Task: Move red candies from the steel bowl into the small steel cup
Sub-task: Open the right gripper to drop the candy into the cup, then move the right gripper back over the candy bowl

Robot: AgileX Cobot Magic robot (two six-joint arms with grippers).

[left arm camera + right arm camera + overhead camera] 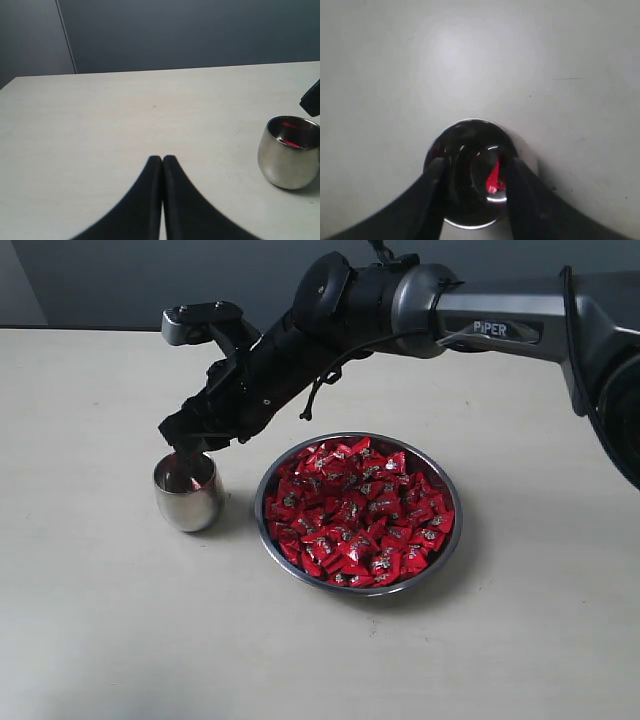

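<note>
Here, right hand [190,449] spread open over cup [188,504], one candy [493,179] inside, bowl [365,590] heaped alongside, left hand [162,160] closed, empty.

The small steel cup [188,498], left of centre, is brushed, dull-sheened metal on the outside. The steel bowl [437,555] has a shiny, thin metal rim. The red candies [360,510] wear glossy, foil-like wrappers. The table [100,620] is smooth and matt.

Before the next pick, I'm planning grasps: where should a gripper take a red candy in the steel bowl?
Probably pinch one of the red candies topmost mid-heap, across its wrapper, from straight above: they lie flat and crowded, and the rim of the steel bowl blocks sideways approaches.
</note>
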